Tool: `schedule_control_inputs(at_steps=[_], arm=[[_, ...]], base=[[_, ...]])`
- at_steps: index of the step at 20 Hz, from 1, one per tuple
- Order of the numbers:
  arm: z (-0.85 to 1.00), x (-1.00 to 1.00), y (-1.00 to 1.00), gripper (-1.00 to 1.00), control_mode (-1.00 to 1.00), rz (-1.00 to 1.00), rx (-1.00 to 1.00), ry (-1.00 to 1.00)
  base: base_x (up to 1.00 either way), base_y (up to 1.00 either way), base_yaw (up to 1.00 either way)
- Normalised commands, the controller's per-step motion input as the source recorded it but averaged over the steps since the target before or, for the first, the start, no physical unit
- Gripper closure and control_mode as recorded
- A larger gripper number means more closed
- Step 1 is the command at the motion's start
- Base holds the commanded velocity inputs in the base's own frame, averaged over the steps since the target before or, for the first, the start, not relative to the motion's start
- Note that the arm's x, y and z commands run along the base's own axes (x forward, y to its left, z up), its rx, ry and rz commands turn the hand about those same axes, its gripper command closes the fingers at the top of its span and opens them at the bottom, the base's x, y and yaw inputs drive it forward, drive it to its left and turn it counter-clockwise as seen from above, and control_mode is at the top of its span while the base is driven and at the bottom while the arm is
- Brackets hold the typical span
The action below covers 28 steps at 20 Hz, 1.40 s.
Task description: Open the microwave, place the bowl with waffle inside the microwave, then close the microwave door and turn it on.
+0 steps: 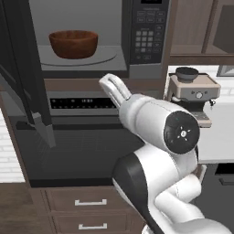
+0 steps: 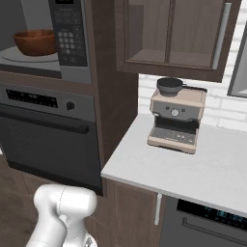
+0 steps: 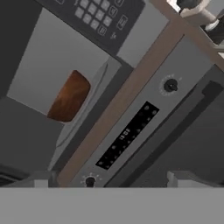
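Jaws wide, empty, your gripper (image 3: 109, 181) at frame bottom. Reddish-brown bowl with waffle (image 1: 73, 44) upper left on turntable, microwave door (image 1: 27, 68) open. Arm (image 1: 155, 137) raised centre-frame.

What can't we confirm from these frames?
- Waffle: hidden by the bowl's wall in the left base view; the bowl's inside is not visible in the right base view either.
- Microwave door: cut off by the left edge, left base view.
- Keypad labels: too small to read.
- Gripper: tips barely visible, hand view.
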Motion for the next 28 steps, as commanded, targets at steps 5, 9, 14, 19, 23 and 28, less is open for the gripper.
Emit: schedule_control_inputs(at_steps=[5,9,14,19,23,28], arm=[[-0.6,-0.91,-0.37,1.0,-1.0,-0.09,-0.01,0.0],[-0.66,-0.3,-0.63,1.0,-1.0,-0.15,0.07,-0.08],[-0.48,0.0,-0.18,1.0,-1.0,-0.12,0.0,-0.04],[-0.29,-0.16,0.17,1.0,-1.0,-0.09,-0.07,-0.03],[-0.27,-0.69,0.11,1.0,-1.0,-0.02,-0.04,-0.18],[-0.22,-0.7,0.2,1.0,-1.0,0.0,-0.03,-0.25]], base=[[0.0,0.0,0.0],[0.0,0.0,0.0],[0.0,0.0,0.0],[0.0,0.0,0.0],[0.0,0.0,0.0],[0.0,0.0,0.0]])
